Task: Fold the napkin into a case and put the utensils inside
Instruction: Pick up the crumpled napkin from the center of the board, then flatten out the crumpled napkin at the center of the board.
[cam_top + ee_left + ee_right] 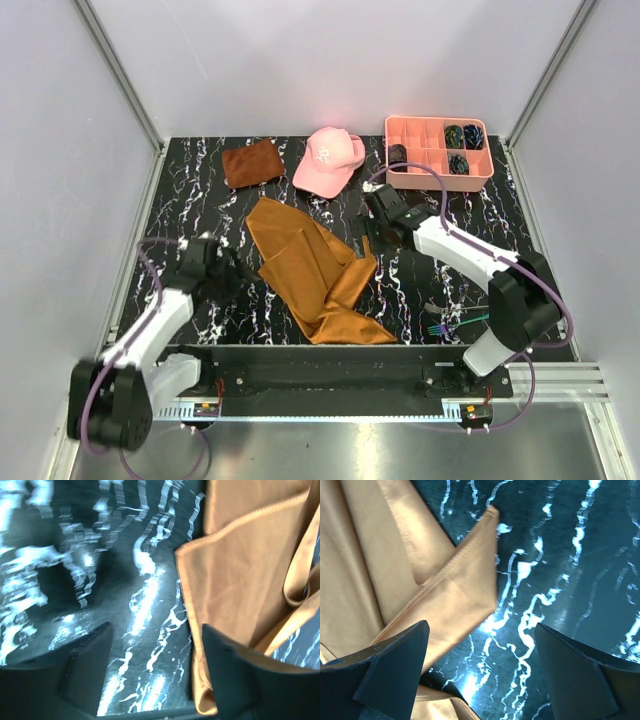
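Top external view showed the napkin (315,270) lying loosely half-folded between the two arms, not yet a narrow pouch, so the folding step was judged to be in hand. The left end effector (238,268) sat just beside one edge of the cloth. The right end effector (375,228) sat just beside the opposite corner. The utensils (440,325) lay well behind it, near its arm's base.

Left wrist view showed the left end effector (155,680) spread and empty, with bare surface (100,580) between its fingers. The napkin's hem ran beneath one finger.

Right wrist view showed the right end effector (485,680) also spread and empty. A doubled corner of the napkin lay ahead of one finger, and open surface lay ahead of the other. The next move likely called for pinching a fresh hem, catching only the intended layer.
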Robot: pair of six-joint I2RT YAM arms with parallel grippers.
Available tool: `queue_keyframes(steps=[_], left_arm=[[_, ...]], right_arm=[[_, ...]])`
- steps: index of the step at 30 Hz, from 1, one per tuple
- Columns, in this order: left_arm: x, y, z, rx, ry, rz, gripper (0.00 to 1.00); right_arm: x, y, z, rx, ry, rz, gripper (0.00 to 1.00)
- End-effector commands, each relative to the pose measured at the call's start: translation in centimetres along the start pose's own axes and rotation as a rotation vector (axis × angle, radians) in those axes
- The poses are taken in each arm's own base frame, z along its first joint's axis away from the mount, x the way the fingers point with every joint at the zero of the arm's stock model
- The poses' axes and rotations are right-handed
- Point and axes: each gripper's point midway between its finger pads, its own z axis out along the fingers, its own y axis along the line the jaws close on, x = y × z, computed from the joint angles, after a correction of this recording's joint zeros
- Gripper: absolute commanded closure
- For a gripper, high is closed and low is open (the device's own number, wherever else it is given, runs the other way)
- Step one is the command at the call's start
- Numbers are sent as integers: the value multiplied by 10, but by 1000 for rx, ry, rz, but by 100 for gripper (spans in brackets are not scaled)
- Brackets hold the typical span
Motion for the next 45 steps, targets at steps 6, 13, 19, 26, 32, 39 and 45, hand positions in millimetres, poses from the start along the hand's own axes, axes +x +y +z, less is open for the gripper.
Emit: queue_keyframes(steps=[6, 13, 19, 26, 32, 39, 45], left_arm=[[-21, -58, 48, -27, 92, 337, 15], [-26, -35, 72, -186, 33, 328, 22], [-17, -31, 86, -250, 25, 347, 26], [2, -19, 95, -274, 57, 315, 48], [-22, -31, 70, -238, -38, 327, 96], [-78, -39, 14, -156, -192, 217, 100], [-122, -48, -75, -74, -436, 96, 100]], right_arm=[[-28, 33, 25, -77, -7, 55, 5], [-24, 26, 39, -27, 3, 69, 12], [-13, 16, 55, 30, 26, 68, 21], [-10, 11, 73, 56, 41, 68, 28], [-30, 12, 81, 41, 14, 62, 62], [-103, 14, 36, -2, -132, 67, 100], [-158, 20, -16, -75, -283, 95, 100]])
